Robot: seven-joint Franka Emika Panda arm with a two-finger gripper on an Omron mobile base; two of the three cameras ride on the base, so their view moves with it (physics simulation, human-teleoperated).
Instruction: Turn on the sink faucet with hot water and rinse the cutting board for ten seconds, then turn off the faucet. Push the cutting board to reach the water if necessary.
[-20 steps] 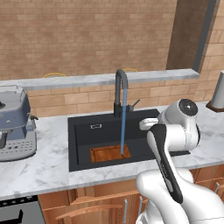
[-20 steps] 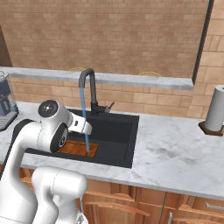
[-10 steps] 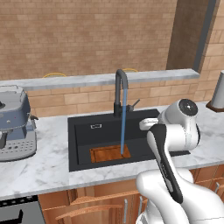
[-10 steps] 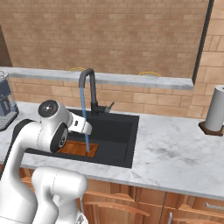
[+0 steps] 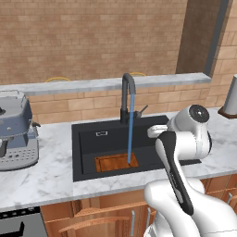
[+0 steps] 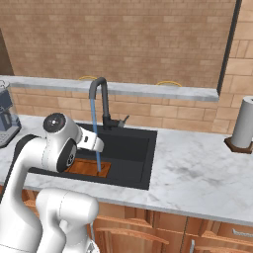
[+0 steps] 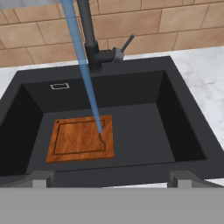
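A matte black rectangular sink is set in a veined white marble counter backed by brick. At its rear rim stands the dark gooseneck sink faucet, arched spout over the basin, its thin lever handle tilted up and away to the right in the hand view. A thin blue stream of water falls straight from the spout onto the cutting board, landing near the board's right edge. The board is a flat reddish-brown wooden rectangle with a lighter orange rim and an incised groove, lying flat on the basin floor toward the front, long axis running left to right across the sink. The gripper hovers above the front rim, fingers wide apart, holding nothing. Nothing has changed since a second ago: arm, board and stream keep their places
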